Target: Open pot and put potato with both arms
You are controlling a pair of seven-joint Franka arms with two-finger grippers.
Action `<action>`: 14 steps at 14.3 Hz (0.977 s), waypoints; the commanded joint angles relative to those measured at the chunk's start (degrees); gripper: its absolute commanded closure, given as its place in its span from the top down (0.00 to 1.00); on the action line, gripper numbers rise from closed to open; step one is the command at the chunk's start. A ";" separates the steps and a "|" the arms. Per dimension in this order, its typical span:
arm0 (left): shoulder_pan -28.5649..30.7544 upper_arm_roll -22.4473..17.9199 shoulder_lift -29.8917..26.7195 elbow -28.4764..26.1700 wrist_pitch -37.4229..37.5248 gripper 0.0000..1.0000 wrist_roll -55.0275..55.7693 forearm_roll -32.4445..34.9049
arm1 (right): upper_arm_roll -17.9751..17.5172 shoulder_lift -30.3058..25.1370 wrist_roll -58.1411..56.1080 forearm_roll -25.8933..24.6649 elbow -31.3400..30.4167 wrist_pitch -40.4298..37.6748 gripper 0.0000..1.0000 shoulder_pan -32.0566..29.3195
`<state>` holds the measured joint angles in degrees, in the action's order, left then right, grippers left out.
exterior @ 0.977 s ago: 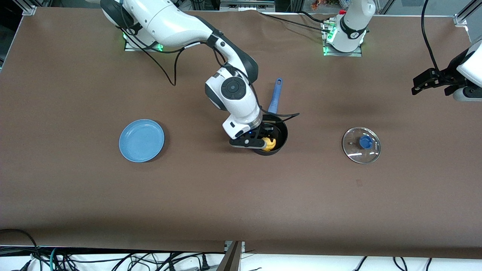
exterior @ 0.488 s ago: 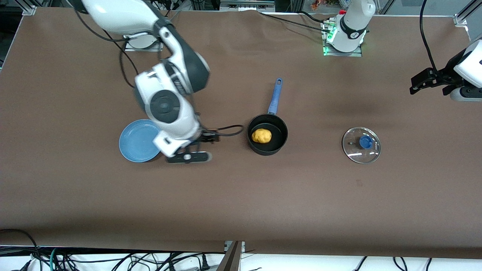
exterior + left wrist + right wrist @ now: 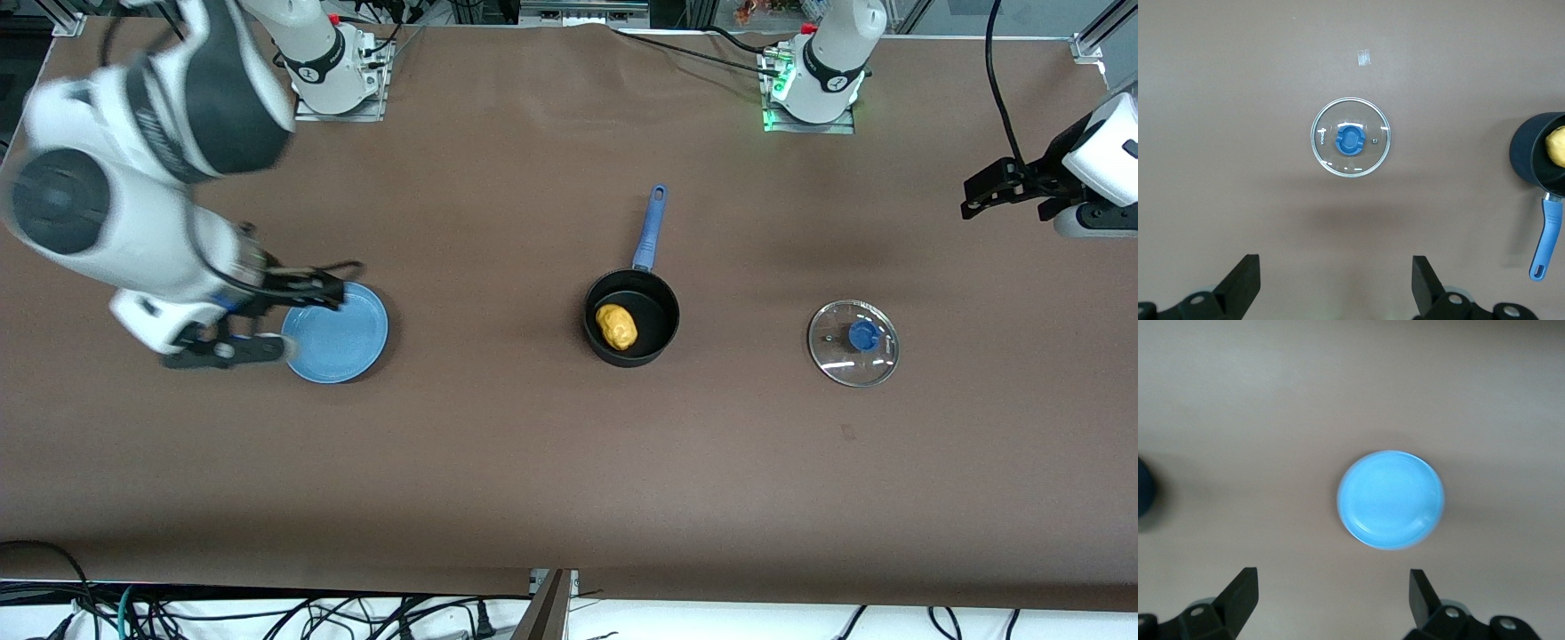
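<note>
The black pot (image 3: 632,329) stands open mid-table, its blue handle (image 3: 650,228) pointing toward the robots' bases. The yellow-orange potato (image 3: 616,326) lies inside it. The glass lid (image 3: 853,343) with its blue knob lies flat on the table toward the left arm's end; it also shows in the left wrist view (image 3: 1351,137). My right gripper (image 3: 258,320) is open and empty, up over the table beside the light-blue plate (image 3: 335,332). My left gripper (image 3: 996,191) is open and empty, held high near the table's edge at the left arm's end. The pot's edge (image 3: 1538,160) shows in the left wrist view.
The light-blue plate, empty, lies toward the right arm's end and fills the middle of the right wrist view (image 3: 1391,500). A small tape mark (image 3: 847,432) is on the brown table nearer the front camera than the lid. Cables run by the arm bases.
My right gripper let go of the potato in the pot and swung away fast past the plate toward the right arm's end. The potato has settled in the pot. The left arm has barely moved.
</note>
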<state>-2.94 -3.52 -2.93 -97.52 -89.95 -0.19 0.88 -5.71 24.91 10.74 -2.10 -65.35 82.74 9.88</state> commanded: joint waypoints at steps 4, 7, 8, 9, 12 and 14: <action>-0.58 -0.26 -0.67 0.32 1.09 1.00 0.72 -0.88 | 0.69 -14.44 -1.95 0.07 -10.67 -3.28 1.00 -3.64; -0.58 0.09 -0.67 0.32 1.09 1.00 0.72 -0.79 | 2.63 -19.53 -1.87 -0.10 -12.69 -3.99 1.00 -4.52; -0.58 0.09 -0.67 0.32 1.09 1.00 0.63 -0.79 | 2.63 -20.85 -1.60 -0.19 -14.61 -4.16 1.00 -5.13; -0.58 0.18 -0.67 0.32 1.09 1.00 0.63 -0.79 | 2.63 -21.56 -1.86 -0.36 -15.85 -4.08 1.00 -5.57; -0.58 0.27 -0.67 0.32 1.27 1.00 0.55 -0.79 | 2.63 -20.87 -2.04 -0.36 -15.95 -6.00 1.00 -5.75; -0.58 0.27 -0.67 0.32 1.71 1.00 0.54 -0.79 | 2.63 -20.16 -2.04 -0.45 -15.51 -6.45 1.00 -5.66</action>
<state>-3.24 -3.17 -2.99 -97.51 -89.49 -0.16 0.88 -2.75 4.96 9.18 -2.11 -80.27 77.03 4.50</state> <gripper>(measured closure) 0.000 0.000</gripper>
